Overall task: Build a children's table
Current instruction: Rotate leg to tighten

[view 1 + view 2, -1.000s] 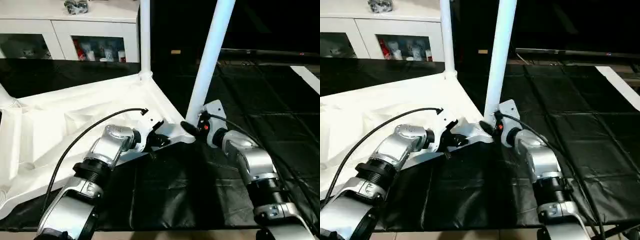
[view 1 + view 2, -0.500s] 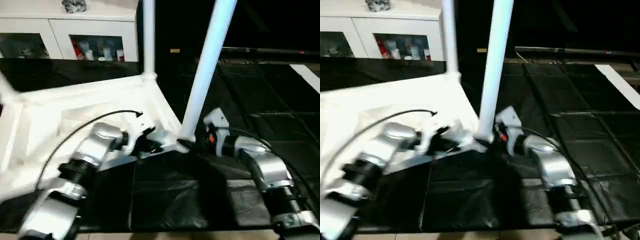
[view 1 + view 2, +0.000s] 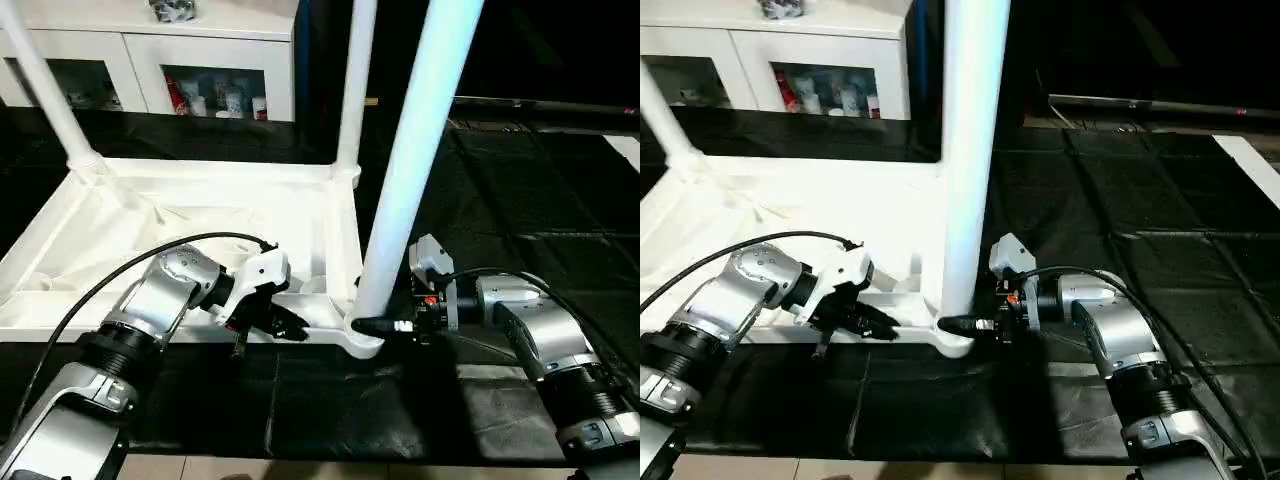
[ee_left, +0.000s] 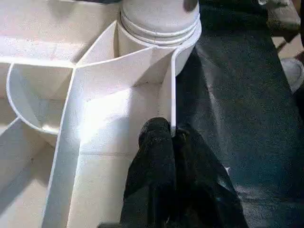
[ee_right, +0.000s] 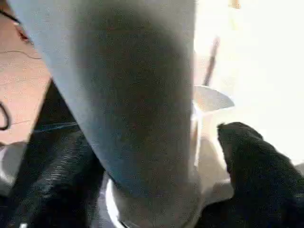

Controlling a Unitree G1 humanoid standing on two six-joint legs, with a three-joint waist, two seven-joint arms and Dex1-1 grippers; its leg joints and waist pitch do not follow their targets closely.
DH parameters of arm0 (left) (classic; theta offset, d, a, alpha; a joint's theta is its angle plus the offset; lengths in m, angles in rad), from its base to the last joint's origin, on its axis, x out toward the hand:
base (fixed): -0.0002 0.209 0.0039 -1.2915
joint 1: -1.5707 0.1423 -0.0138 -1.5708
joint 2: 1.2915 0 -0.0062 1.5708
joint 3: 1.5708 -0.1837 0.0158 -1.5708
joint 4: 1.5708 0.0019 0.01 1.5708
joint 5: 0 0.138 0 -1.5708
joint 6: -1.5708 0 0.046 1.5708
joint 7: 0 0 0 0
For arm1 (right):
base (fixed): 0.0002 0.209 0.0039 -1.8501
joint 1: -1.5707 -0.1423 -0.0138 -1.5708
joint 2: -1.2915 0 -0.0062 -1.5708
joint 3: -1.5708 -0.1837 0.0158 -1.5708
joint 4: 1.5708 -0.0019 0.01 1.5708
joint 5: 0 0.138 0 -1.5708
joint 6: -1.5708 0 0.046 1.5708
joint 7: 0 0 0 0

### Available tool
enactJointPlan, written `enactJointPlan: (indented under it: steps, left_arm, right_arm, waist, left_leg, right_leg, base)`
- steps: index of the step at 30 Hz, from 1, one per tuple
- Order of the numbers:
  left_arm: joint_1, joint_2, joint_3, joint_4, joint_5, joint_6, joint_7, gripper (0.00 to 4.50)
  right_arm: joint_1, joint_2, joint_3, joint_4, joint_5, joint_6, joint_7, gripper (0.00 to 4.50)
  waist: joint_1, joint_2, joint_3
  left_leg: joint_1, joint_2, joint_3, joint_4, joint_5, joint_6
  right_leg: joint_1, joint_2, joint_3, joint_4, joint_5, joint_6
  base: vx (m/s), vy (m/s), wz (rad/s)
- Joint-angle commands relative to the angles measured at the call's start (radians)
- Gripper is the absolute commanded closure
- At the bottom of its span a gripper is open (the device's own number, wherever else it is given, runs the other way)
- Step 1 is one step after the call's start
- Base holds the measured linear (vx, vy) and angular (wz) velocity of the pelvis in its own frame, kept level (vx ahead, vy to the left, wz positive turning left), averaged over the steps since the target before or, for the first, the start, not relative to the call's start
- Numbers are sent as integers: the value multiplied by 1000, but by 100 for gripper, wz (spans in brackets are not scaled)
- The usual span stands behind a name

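**Now: tabletop swung square to the robot, leg upright in near corner**

Since a second ago the tabletop (image 3: pixel 200 215) has turned: then it lay skewed with one corner toward the robot, now its long axis runs left to right and its near rim faces the robot; some of this may be camera shift. It lies ribbed side up on the black mat (image 3: pixel 520 200).

Near leg (image 3: pixel 415 160) stands in the near right corner socket, long axis close to vertical, leaning slightly right at the top; two more legs (image 3: pixel 355 85) rise from the far corners.

Left gripper (image 4: pixel 172 140) is clenched on the tabletop's thin near rim, beside that socket; right gripper (image 3: pixel 385 326) sits at the leg's foot, a finger (image 5: pixel 247 156) on each side, jaws spread, contact unclear. White cabinet (image 3: pixel 150 60) behind.
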Motion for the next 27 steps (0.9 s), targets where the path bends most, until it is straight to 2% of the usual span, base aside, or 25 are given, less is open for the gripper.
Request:
enactJointPlan:
  steps: [1, 7, 13, 15, 16, 18, 22, 24, 25, 26, 27]
  left_arm:
    - [4, 0, -36, -46, -19, -19, -68, 450]
    - [9, 7, -38, -51, -17, -25, -72, 450]
    - [11, 9, -40, -51, -16, -26, -69, 450]
    - [11, 9, -42, -51, -19, -22, -66, 450]
    - [11, 5, -39, -48, -23, -15, -62, 450]
    - [7, -10, -32, -36, -25, -3, -42, 450]
    - [-1, -49, -17, -5, -14, 18, 31, 450]
    - [-12, -92, 2, 19, -8, 47, 117, 450]
    - [-22, -117, 15, 35, -7, 65, 164, 450]
    - [-37, -152, 33, 59, -8, 85, 228, 450]
    - [-38, -154, 34, 60, -8, 86, 231, 450]
  right_arm:
    - [-12, -9, 6, 15, 15, 1, 18, 113]
    - [-9, -9, 19, 9, 29, 17, 52, 159]
    - [-6, -10, 21, 8, 37, 30, 65, 212]
    - [-5, -11, 26, 8, 42, 30, 66, 220]
    - [-5, -10, 27, 10, 42, 28, 65, 226]
    - [-2, -5, 24, 11, 45, 29, 60, 231]
    - [17, 18, 15, -18, 57, 42, 26, 239]
    - [21, 51, 9, -10, 21, 39, -78, 241]
    - [16, 70, 1, 4, 5, 40, -136, 241]
    - [2, 98, -12, 32, -15, 44, -215, 243]
    - [1, 99, -12, 34, -16, 44, -220, 243]
  waist:
    - [-4, 7, -60]
    - [-3, 7, -62]
    - [-3, 8, -61]
    - [-3, 8, -61]
    - [-3, 12, -60]
    - [-5, 10, -60]
    - [-4, 6, -60]
    - [-7, 5, -57]
    - [-9, 3, -56]
    - [-14, 5, -55]
    - [-19, 8, -54]
  left_leg:
    - [4, 9, 18, -70, -183, 37]
    - [1, 7, 18, -66, -148, 44]
    - [2, 7, 18, -67, -159, 40]
    - [2, 7, 18, -67, -160, 37]
    - [3, 8, 17, -68, -167, 35]
    - [3, 7, 18, -69, -176, 31]
    - [6, 6, 18, -69, -188, 27]
    - [4, 5, 17, -70, -192, 23]
    - [4, 3, 16, -72, -201, 15]
    - [3, 2, 14, -74, -217, 4]
    - [5, 0, 14, -75, -229, -6]
  right_leg:
    - [59, -35, 17, -57, -98, -276]
    - [60, -33, 16, -53, -51, -281]
    - [61, -34, 16, -54, -69, -281]
    - [60, -34, 16, -55, -75, -278]
    - [59, -34, 16, -56, -82, -278]
    - [60, -33, 16, -57, -92, -276]
    - [59, -34, 18, -61, -121, -270]
    - [58, -34, 19, -64, -138, -262]
    - [58, -34, 18, -66, -169, -252]
    - [58, -35, 18, -71, -212, -238]
    - [56, -34, 18, -76, -249, -225]
  base:
    - [0, 0, 0]
    - [0, 0, 0]
    - [0, 0, 0]
    - [0, 0, 0]
    - [0, 0, 0]
    - [0, 0, 0]
    - [0, 0, 0]
    - [0, 0, 0]
    - [0, 0, 0]
    - [0, 0, 0]
    - [0, 0, 0]
